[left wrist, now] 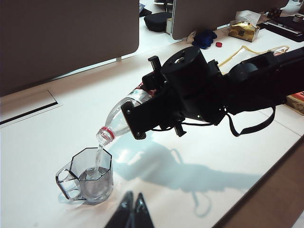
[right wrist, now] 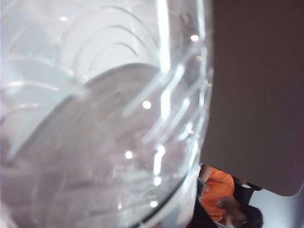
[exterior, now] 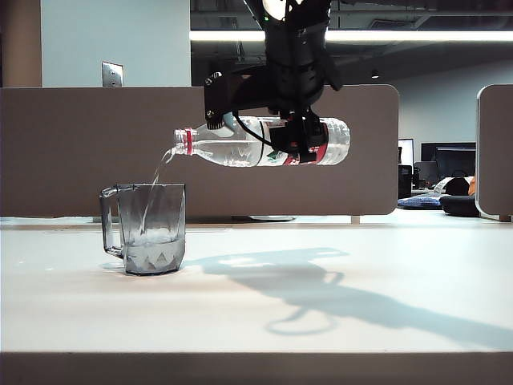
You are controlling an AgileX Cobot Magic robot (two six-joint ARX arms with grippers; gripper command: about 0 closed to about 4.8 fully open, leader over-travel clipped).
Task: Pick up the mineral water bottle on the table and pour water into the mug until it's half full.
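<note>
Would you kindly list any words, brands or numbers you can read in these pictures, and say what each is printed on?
No text reads clearly enough to quote.
The bottle has a white-and-red label, mostly hidden behind the right gripper that holds it over the mug; its print is too small and blurred.
The yellow box on a far desk carries print, too small to read.
The left gripper, jaws together, shows no marking.

Matte black right arm [left wrist: 266, 80] — blocky hand [exterior: 300, 136], round wrist housing, loose black cable [left wrist: 251, 126] looping beneath.
</note>
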